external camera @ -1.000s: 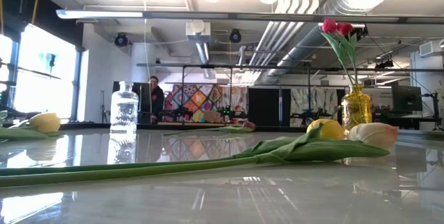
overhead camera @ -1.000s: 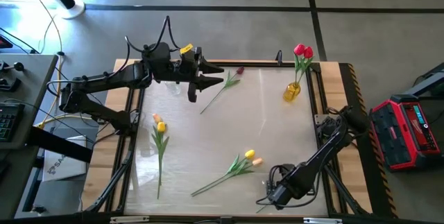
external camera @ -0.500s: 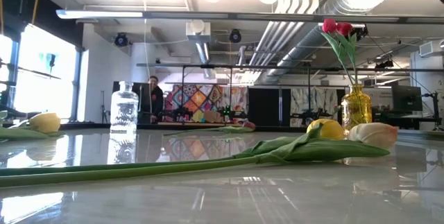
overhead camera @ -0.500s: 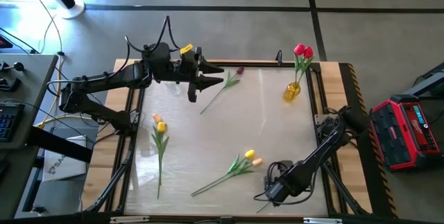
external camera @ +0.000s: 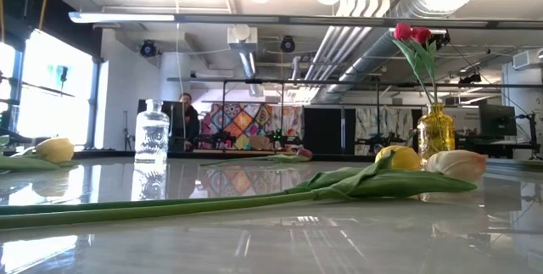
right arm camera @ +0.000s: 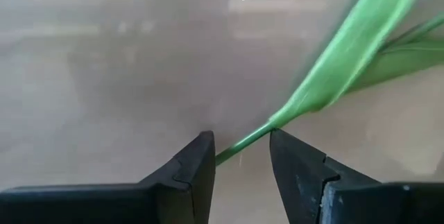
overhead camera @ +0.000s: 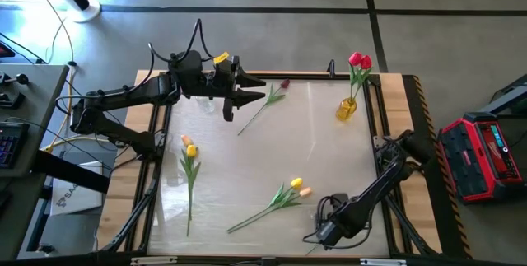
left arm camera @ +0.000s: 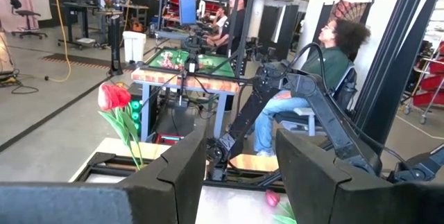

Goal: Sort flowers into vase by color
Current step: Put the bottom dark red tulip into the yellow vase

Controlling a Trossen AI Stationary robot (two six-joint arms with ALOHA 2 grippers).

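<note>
Low at the bench's (overhead camera: 247, 155) near edge, right gripper (right arm camera: 239, 156) narrowly parted around a thin green stem (right arm camera: 243, 141), not yet closed. Left gripper (left arm camera: 239, 172) waiting open at far side. Light, fairly stiff, slippery; best pinched mid-stem, below the leaves (right arm camera: 340, 71).

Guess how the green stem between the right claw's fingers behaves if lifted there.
Probably fairly stiff: the stem is very thin, but the far end likely stays in line. Likely light; only a couple of leaves show on it. It may slip, since the right claw would pinch a narrow, smooth-looking stalk.
</note>
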